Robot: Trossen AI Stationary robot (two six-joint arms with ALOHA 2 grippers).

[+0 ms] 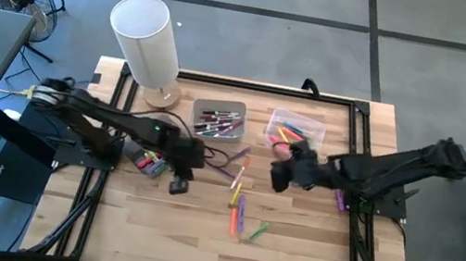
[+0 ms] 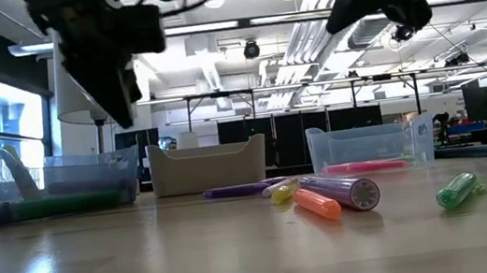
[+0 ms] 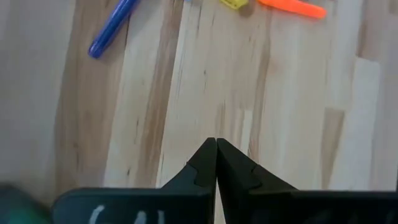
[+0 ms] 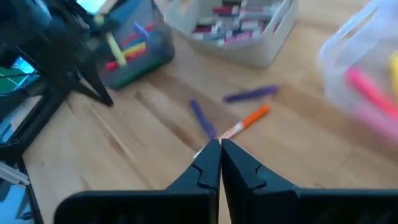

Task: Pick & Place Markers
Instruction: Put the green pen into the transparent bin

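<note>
Several loose markers lie flat mid-table: an orange and yellow one (image 1: 237, 190), a purple one (image 1: 239, 214) and a green one (image 1: 256, 233). In the low view they show as orange (image 2: 317, 204), purple (image 2: 343, 190) and green (image 2: 456, 190). More markers fill the grey bin (image 1: 218, 120), the clear bin (image 1: 295, 128) and a dark bin (image 1: 149, 162). My left gripper (image 1: 179, 184) hangs shut above bare wood, left of the loose markers; in its wrist view (image 3: 216, 143) a blue marker (image 3: 112, 31) lies ahead. My right gripper (image 1: 280, 179) is shut too (image 4: 220, 144), in the air right of them.
A white cylinder on a wooden base (image 1: 146, 40) stands at the far left of the table. One purple marker (image 1: 339, 201) lies under the right arm. A black frame (image 1: 363, 109) runs around the table top. Bare wood spreads along the near side.
</note>
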